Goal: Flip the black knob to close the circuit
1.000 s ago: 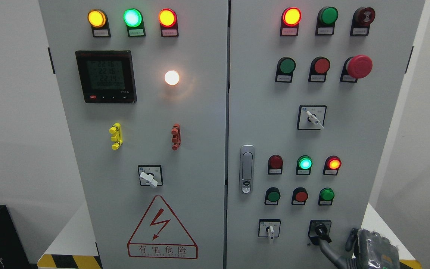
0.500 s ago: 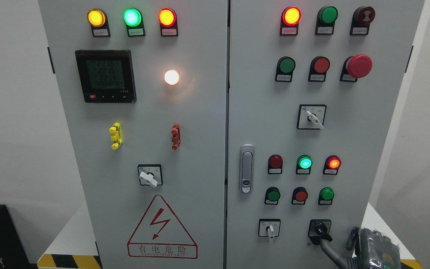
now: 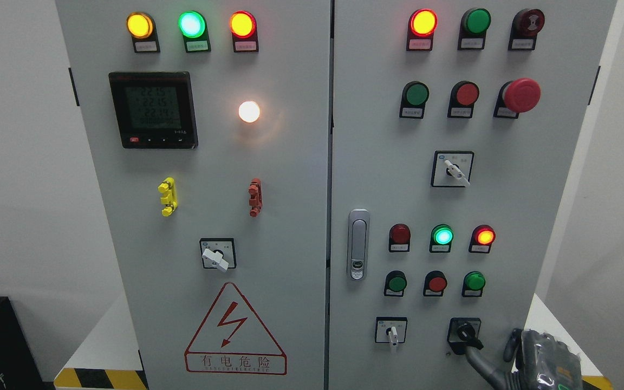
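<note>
The black knob [image 3: 466, 331] sits in a square black plate at the lower right of the grey cabinet's right door [image 3: 507, 216], its pointer slanting down to the right. My right hand [image 3: 491, 346] comes in at the bottom right corner. One long grey finger [image 3: 477, 363] reaches up and left, and its tip meets the knob's lower end. The thumb [image 3: 510, 342] stands apart to the right, holding nothing. The rest of the hand is cut off by the frame edge. My left arm is out of view.
A white-handled selector [image 3: 392, 333] sits left of the knob, with green and red buttons [image 3: 435, 283] above it. The door latch [image 3: 358, 244] is near the centre seam. A white ledge [image 3: 550, 330] runs behind the hand.
My right hand is still in about the same place, and its finger stays against the knob's lower end. The knob's pointer looks much the same.
</note>
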You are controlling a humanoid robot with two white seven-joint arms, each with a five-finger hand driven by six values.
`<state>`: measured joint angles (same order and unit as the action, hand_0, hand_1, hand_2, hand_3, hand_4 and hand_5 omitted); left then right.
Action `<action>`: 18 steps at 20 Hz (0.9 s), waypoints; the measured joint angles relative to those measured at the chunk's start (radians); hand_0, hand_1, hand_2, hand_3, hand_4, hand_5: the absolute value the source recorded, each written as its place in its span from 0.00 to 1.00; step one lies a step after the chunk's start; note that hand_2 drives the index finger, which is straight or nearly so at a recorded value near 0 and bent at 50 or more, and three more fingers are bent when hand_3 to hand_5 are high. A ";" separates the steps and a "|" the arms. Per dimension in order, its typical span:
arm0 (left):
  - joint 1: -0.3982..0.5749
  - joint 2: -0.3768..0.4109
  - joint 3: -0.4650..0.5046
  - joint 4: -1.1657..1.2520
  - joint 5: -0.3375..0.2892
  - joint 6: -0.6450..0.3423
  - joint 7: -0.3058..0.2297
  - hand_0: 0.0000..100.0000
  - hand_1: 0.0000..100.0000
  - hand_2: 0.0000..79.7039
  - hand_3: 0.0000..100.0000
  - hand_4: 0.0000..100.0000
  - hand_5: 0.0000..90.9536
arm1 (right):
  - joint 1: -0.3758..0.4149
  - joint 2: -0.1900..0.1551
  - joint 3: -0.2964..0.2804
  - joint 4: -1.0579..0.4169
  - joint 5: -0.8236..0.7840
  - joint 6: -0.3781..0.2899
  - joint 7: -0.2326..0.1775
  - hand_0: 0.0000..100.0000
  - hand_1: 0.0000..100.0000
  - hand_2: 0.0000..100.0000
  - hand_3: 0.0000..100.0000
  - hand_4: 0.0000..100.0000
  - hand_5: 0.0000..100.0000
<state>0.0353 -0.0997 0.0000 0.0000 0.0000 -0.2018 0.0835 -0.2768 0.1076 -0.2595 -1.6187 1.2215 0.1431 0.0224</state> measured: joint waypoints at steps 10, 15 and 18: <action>0.000 0.000 0.000 0.000 0.000 0.000 0.000 0.00 0.00 0.00 0.00 0.00 0.00 | 0.007 0.003 0.012 -0.010 -0.002 -0.006 0.000 0.00 0.23 0.77 0.96 0.75 0.76; 0.000 0.000 0.000 0.000 0.000 0.000 0.000 0.00 0.00 0.00 0.00 0.00 0.00 | 0.013 0.004 0.022 -0.014 -0.001 -0.008 -0.005 0.00 0.23 0.77 0.96 0.75 0.76; 0.000 0.000 0.000 0.000 0.000 0.000 0.000 0.00 0.00 0.00 0.00 0.00 0.00 | 0.017 0.005 0.029 -0.015 -0.001 -0.012 -0.009 0.00 0.23 0.77 0.96 0.75 0.76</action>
<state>0.0353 -0.0997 0.0000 0.0000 0.0000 -0.2018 0.0835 -0.2598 0.1127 -0.2306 -1.6340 1.2205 0.1312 0.0131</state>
